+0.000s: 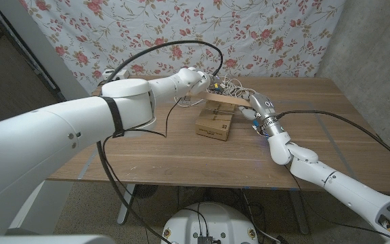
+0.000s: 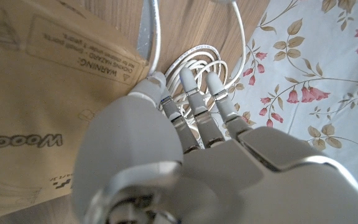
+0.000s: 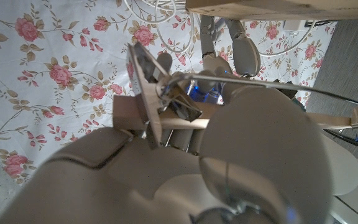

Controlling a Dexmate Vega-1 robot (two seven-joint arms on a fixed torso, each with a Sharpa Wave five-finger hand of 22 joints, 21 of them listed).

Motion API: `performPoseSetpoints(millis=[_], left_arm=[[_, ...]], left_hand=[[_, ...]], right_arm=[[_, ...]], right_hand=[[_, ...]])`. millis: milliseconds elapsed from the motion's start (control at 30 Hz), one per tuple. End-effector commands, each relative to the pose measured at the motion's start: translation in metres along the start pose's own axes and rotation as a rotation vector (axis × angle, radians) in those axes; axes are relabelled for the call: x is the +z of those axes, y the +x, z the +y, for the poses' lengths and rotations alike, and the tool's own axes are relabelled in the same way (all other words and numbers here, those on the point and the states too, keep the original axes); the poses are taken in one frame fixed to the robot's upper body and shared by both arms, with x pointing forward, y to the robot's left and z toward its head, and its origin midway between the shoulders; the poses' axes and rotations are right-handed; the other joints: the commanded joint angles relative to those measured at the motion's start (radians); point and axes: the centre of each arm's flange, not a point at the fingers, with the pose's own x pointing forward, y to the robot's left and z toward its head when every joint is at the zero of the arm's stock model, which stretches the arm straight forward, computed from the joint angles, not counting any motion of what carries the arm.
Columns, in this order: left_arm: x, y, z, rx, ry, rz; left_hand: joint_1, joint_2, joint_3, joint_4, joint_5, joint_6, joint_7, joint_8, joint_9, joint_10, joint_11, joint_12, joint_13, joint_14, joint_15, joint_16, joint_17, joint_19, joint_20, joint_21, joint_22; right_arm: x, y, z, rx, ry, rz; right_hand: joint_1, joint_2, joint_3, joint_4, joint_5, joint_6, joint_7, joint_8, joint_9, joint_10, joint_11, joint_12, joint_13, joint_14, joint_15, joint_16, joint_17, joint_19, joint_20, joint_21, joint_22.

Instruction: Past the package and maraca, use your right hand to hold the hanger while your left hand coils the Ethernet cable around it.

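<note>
Head view: right hand (image 1: 261, 108) is up over the bench (image 1: 181, 152) just right of the cardboard package (image 1: 215, 123), gripping a wooden hanger (image 1: 223, 99) that runs leftward from it toward the left hand (image 1: 196, 80). Right wrist view confirms the hold: wooden bar and metal clip hardware of the hanger (image 3: 154, 109) sit against the palm, fingers closed on the wood.

Left hand is at the far end of the hanger, in among loops of white Ethernet cable (image 1: 230, 85). In the left wrist view the fingers (image 2: 194, 102) reach close together into the white coils (image 2: 197, 62) beside the package (image 2: 42, 93); cannot tell whether they actually pinch a strand or only touch it. Maraca not identified with confidence.

Handling judgement:
- Hanger: rigid, light, smooth wood. Best held near one end or at the clip, leaving the bar free for winding; likely to twist in the grip if the cable is pulled hard.
- Cable: light, springy, smooth jacket. Loops will tend to unwind and slide along the bar unless kept under light tension.
- Take a single strand near the bar, not the whole bundle, to avoid tangles.
</note>
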Motion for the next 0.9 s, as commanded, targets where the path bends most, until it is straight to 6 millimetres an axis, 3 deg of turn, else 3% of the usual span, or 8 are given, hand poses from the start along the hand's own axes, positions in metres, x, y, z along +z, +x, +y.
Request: performPoseSetpoints(millis=[33, 233, 267, 333, 433, 533, 767, 900], left_arm=[[0.003, 0.000, -0.006, 0.031, -0.018, -0.024], [-0.008, -0.014, 0.003, 0.162, -0.023, -0.029], [-0.010, -0.017, 0.004, 0.160, -0.034, -0.013], [-0.015, -0.020, 0.007, 0.121, -0.055, 0.019], [-0.023, -0.027, 0.010, 0.084, -0.074, 0.068], [-0.027, -0.039, 0.014, 0.070, -0.030, 0.141], [-0.029, -0.063, 0.018, 0.038, 0.089, 0.250], [-0.036, -0.083, 0.021, 0.111, 0.096, 0.345]], left_hand=[[-0.028, 0.044, 0.009, 0.040, -0.030, 0.144, 0.061, 0.034, 0.009, 0.151, -0.007, 0.061, 0.043, 0.111, -0.157, 0.005, -0.008, 0.054, -0.006, 0.015, 0.001], [-0.048, 0.052, 0.017, 0.069, -0.004, 0.164, 0.065, 0.035, 0.021, 0.177, -0.006, 0.074, 0.080, 0.138, -0.154, -0.013, -0.015, 0.075, 0.000, 0.008, -0.001], [-0.071, 0.069, 0.036, 0.112, 0.004, 0.092, 0.056, -0.006, 0.022, 0.092, -0.003, 0.041, 0.105, 0.092, -0.155, -0.045, -0.012, 0.046, 0.009, -0.001, 0.003], [-0.125, 0.053, 0.051, 0.178, 0.005, -0.073, 0.041, -0.082, 0.015, -0.070, 0.050, -0.056, 0.097, -0.019, -0.116, -0.124, -0.042, 0.015, 0.033, -0.013, 0.003], [-0.190, 0.060, 0.053, 0.245, -0.011, -0.110, 0.060, -0.086, 0.015, -0.120, 0.082, -0.101, 0.077, -0.036, -0.090, -0.157, -0.077, -0.006, 0.041, -0.022, 0.003], [-0.223, 0.035, 0.039, 0.264, -0.024, -0.118, 0.055, -0.085, 0.012, -0.130, 0.084, -0.112, 0.069, -0.045, -0.084, -0.172, -0.094, -0.016, 0.041, -0.025, 0.003], [-0.225, -0.070, 0.003, 0.226, -0.049, -0.137, 0.037, -0.091, 0.002, -0.145, 0.068, -0.131, 0.049, -0.035, -0.092, -0.185, -0.122, -0.017, 0.037, -0.023, 0.006], [-0.352, -0.090, -0.065, 0.282, -0.058, -0.266, 0.042, -0.098, 0.000, -0.255, 0.089, -0.152, 0.030, -0.065, -0.080, -0.190, -0.121, -0.043, 0.027, -0.028, 0.009]], right_arm=[[0.001, 0.004, 0.001, 0.000, 0.013, -0.014], [0.003, 0.004, 0.001, -0.001, 0.014, -0.017], [0.003, 0.004, 0.001, -0.001, 0.013, -0.019], [0.004, 0.004, 0.002, 0.003, 0.012, -0.020], [0.006, 0.003, 0.002, 0.007, 0.012, -0.022], [0.007, 0.002, 0.001, 0.007, 0.012, -0.025], [0.013, 0.001, 0.000, 0.008, 0.014, -0.042], [0.020, 0.000, 0.000, 0.007, 0.009, -0.053]], right_hand=[[-0.126, 0.136, 0.007, 0.001, 0.003, 0.015, 0.005, 0.009, 0.002, 0.005, 0.001, 0.007, 0.009, -0.006, -0.071, 0.004, 0.000, 0.002, -0.089, 0.004, 0.001], [-0.125, 0.136, 0.007, 0.000, 0.002, 0.015, 0.005, 0.009, 0.002, 0.005, 0.001, 0.009, 0.011, -0.007, -0.071, 0.004, 0.000, 0.001, -0.089, 0.004, 0.002], [-0.125, 0.136, 0.007, 0.000, 0.002, 0.015, 0.005, 0.009, 0.001, 0.005, 0.002, 0.009, 0.011, -0.007, -0.071, 0.004, 0.000, 0.003, -0.090, 0.004, 0.002], [-0.125, 0.136, 0.007, 0.000, 0.002, 0.017, 0.006, 0.009, 0.000, 0.005, 0.002, 0.006, 0.007, -0.007, -0.071, 0.004, 0.000, 0.002, -0.090, 0.004, 0.001], [-0.125, 0.136, 0.007, 0.000, 0.002, 0.017, 0.006, 0.010, 0.000, 0.005, 0.001, 0.008, 0.009, -0.007, -0.071, 0.004, 0.000, 0.002, -0.091, 0.004, 0.001], [-0.125, 0.136, 0.007, 0.000, 0.003, 0.017, 0.007, 0.010, 0.000, 0.005, 0.001, 0.008, 0.008, -0.008, -0.071, 0.004, 0.000, 0.002, -0.090, 0.003, 0.001], [-0.125, 0.136, 0.007, 0.001, 0.003, 0.016, 0.006, 0.011, 0.001, 0.009, 0.003, 0.000, -0.007, -0.008, -0.071, 0.004, 0.000, 0.001, -0.090, 0.002, 0.001], [-0.124, 0.136, 0.007, 0.000, 0.003, 0.016, 0.007, 0.010, -0.001, 0.004, -0.003, 0.009, 0.008, -0.008, -0.071, 0.005, 0.000, 0.002, -0.090, 0.003, 0.001]])
